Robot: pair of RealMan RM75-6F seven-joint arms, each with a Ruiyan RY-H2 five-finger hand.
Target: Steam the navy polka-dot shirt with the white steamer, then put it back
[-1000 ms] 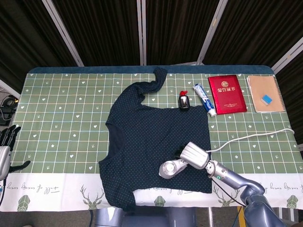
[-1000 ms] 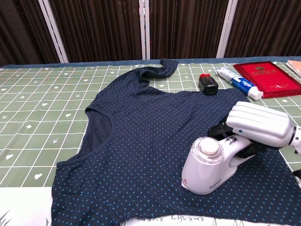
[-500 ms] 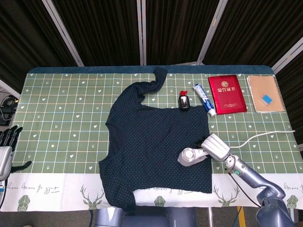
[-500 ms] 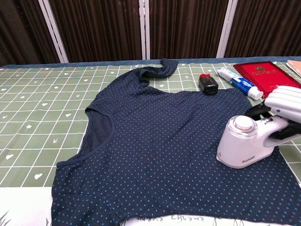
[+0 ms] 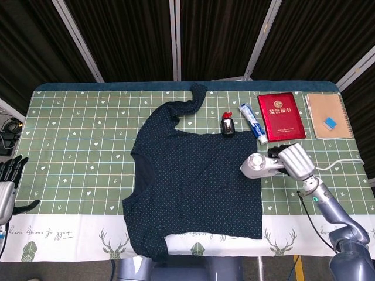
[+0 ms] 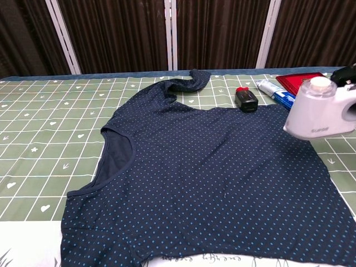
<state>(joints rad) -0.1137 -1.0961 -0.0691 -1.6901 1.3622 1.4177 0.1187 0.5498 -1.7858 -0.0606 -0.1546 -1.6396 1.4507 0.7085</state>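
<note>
We are looking across a tabletop (image 5: 70, 134) covered in a green checked cloth, and the navy polka-dot shirt (image 5: 193, 175) is lying spread flat in its middle, one sleeve curling toward the far edge. At the shirt's right hem the white steamer (image 5: 256, 165) is being carried by our right robot hand (image 5: 294, 159), whose fingers are wrapping the handle; in the chest view the steamer (image 6: 322, 109) is hanging above the hem, near the toothpaste tube (image 5: 253, 123) and red booklet (image 5: 281, 116). We are judging that the steaming pass is ending and the put-back step is in hand (the cord (image 5: 345, 163) is trailing off to the right). The next move is calling for clear tabletop right of the shirt and an upright set-down. Our left robot hand (image 5: 9, 178) is idling at the left edge, fingers apart, holding nothing.
</note>
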